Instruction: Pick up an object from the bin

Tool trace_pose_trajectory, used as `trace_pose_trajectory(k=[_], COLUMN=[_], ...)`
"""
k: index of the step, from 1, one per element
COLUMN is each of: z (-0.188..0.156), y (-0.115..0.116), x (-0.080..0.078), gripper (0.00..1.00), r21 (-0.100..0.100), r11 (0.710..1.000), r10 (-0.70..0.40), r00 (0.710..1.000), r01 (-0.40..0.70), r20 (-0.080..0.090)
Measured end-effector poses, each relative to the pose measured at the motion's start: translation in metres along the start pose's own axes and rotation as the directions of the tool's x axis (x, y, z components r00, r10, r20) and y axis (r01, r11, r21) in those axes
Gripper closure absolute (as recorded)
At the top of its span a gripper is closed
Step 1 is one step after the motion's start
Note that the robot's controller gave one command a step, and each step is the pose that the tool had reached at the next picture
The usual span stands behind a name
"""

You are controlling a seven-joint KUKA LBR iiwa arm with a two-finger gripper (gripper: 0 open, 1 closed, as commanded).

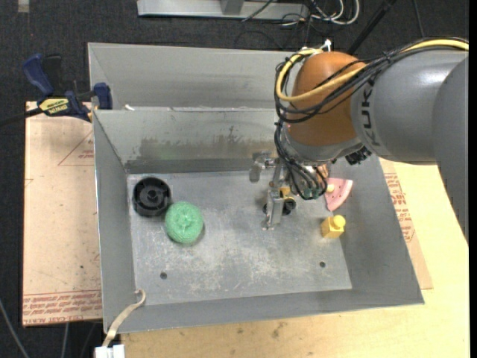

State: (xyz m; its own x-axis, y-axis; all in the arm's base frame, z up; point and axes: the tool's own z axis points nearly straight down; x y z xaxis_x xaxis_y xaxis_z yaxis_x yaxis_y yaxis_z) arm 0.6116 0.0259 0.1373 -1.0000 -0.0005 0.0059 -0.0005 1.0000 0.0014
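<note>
My gripper (264,195) hangs under the orange-covered wrist, over a small black and yellow object on the bin floor right of the middle. Its two metal fingers stand apart, one towards the back wall and one towards the front, with nothing between them, so it is open. A small yellow block (333,225) lies on the floor to its right. A pink wedge-shaped piece (340,193) lies just behind the block, partly under the wrist. Neither touches the fingers.
A green round scrubby ball (183,223) and a black ribbed disc (151,197) lie side by side at the left of the bin, well away from the gripper. The arm comes in from the right above the bin's right wall.
</note>
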Motion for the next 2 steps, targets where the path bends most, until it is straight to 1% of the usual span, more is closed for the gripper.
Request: trace_pose_trajectory(k=[1, 2], z=[-0.005, -0.005], y=[0.0, -0.039], x=[-0.002, -0.005], gripper=[0.0, 0.0], r21=[0.0, -0.001], r11=[1.0, 1.0], r10=[0.0, 0.012], r00=[1.0, 1.0], r01=[0.0, -0.012], r20=[0.007, 0.009])
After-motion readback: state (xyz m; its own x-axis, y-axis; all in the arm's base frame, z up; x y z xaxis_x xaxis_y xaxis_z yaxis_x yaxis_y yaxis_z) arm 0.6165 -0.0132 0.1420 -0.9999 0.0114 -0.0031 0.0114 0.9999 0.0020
